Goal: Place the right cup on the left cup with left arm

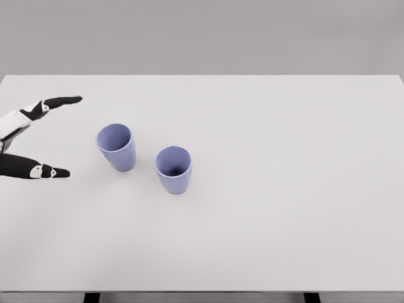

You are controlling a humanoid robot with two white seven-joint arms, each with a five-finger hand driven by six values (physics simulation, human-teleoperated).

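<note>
Fingers [58,100] spread, left | cups [116,146] [173,169] upright, seemingly apart

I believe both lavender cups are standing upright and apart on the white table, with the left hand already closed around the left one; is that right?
Not quite. The head view shows the left hand open, fingers spread, beside the left cup without touching it. The rest holds: that cup and the right cup stand upright and apart on the white table.

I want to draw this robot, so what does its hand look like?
Only the left hand shows, at the picture's left edge. Its fingers are long, thin and black, with pointed tips. White pieces sit at the joints, and the part near the edge is white. No cables or writing show.
</note>
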